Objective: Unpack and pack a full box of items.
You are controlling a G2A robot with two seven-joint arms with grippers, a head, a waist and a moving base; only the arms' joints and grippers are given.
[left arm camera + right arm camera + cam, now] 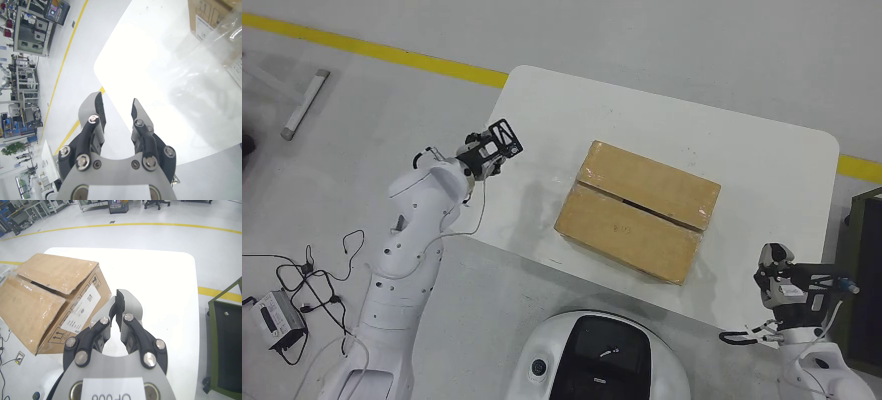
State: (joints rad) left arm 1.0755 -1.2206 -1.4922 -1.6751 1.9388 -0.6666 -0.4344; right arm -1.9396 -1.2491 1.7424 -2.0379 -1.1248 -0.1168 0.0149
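Left gripper [117, 98] (parted) and right gripper [118, 294] flank one box [637, 210].

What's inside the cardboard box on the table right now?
The cardboard box has its two top flaps folded nearly shut, leaving a narrow dark gap between them. Whatever lies inside is hidden by the flaps.

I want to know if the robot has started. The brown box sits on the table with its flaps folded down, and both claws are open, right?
Not quite. Only the left gripper is open; the right gripper is shut, empty, as the right wrist view shows. The brown box does sit on the table with its flaps folded down.
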